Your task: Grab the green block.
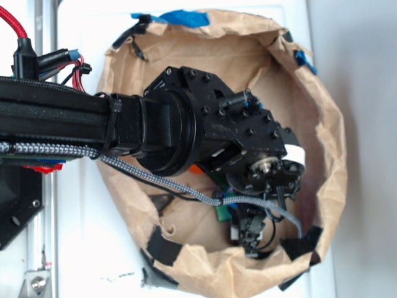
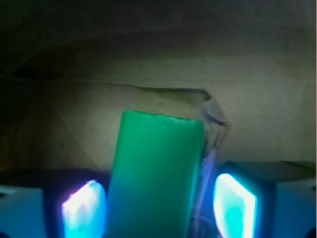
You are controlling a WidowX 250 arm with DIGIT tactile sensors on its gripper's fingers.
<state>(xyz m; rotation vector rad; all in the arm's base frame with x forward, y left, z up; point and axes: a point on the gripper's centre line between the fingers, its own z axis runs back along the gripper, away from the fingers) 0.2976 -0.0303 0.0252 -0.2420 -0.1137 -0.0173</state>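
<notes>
My jaws [image 2: 158, 206] stood open inside a brown paper bag [image 1: 322, 143], one glowing pad [image 2: 84, 209] on each side of the green block [image 2: 156, 173]. In the wrist view the flat, plain-faced block lay lengthwise between the pads, its far end reaching ahead of them. The left pad sat just beside the block's edge; I could not tell whether it touched. A narrow gap showed between the block and the right pad. The creased brown floor of the bag lay beneath and beyond. In the exterior view my black arm [image 1: 80, 127] reached into the bag, which stood on a white counter [image 1: 77, 236]. Only a small green patch [image 1: 221, 213] showed under my wrist there. An orange sliver [image 1: 196, 168] of something showed just beside it, too hidden to name.
</notes>
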